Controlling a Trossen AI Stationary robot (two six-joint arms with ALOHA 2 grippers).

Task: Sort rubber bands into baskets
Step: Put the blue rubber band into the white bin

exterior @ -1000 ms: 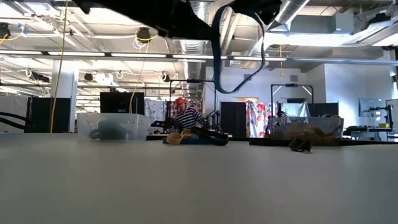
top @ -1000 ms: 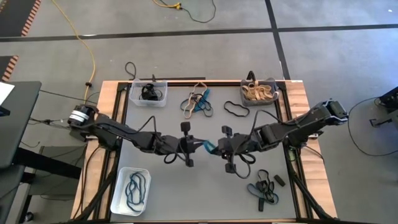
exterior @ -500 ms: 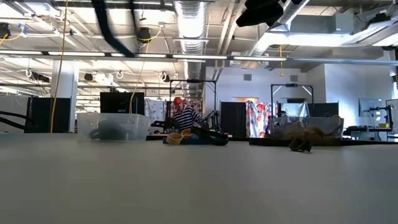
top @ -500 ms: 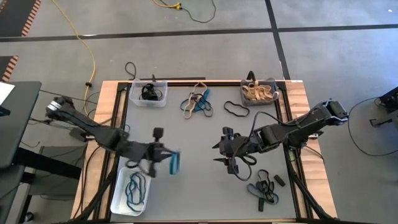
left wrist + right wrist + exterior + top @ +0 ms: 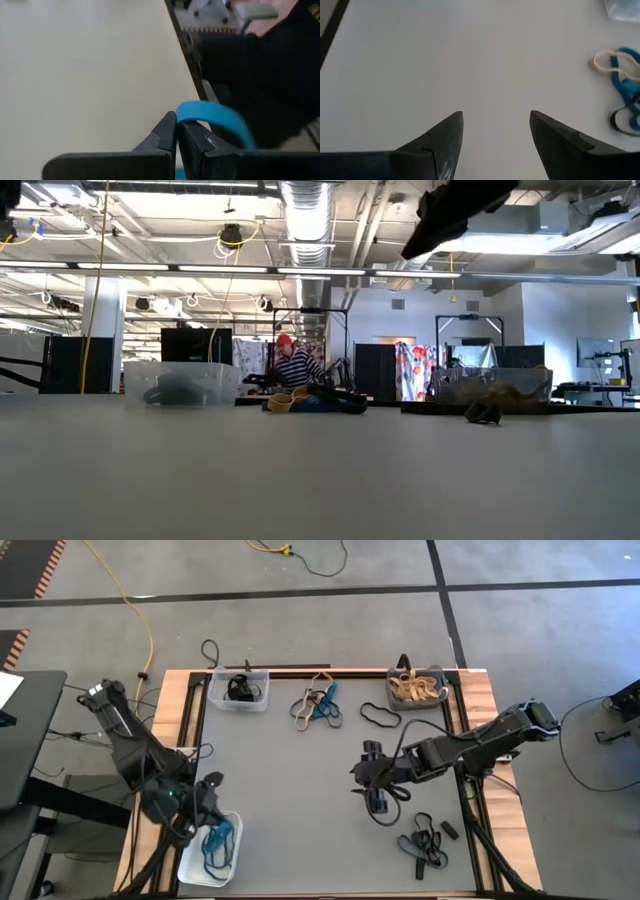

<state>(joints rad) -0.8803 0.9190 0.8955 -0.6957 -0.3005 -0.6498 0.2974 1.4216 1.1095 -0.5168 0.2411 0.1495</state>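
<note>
Teal rubber band [image 5: 216, 117] pinched between the pressed-together fingers of the left gripper [image 5: 207, 810], right over the white basket [image 5: 192, 862] at the table's near-left corner – more teal bands already lie inside. Mixed pile of bands [image 5: 318, 706] sits at the far edge between the clear basket [image 5: 238, 690] and the grey basket [image 5: 417, 688]. Right gripper [image 5: 372, 786] hovers mid-table, fingers spread, empty – a few more bands [image 5: 424, 844] near the front right.

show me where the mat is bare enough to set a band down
Widest bare patch: the mat's middle, between the mixed band pile at the far edge and the right tool, which hangs open. Crowded: the far edge with its clear basket and dark grey basket, and the loose bands at the near right.
</note>
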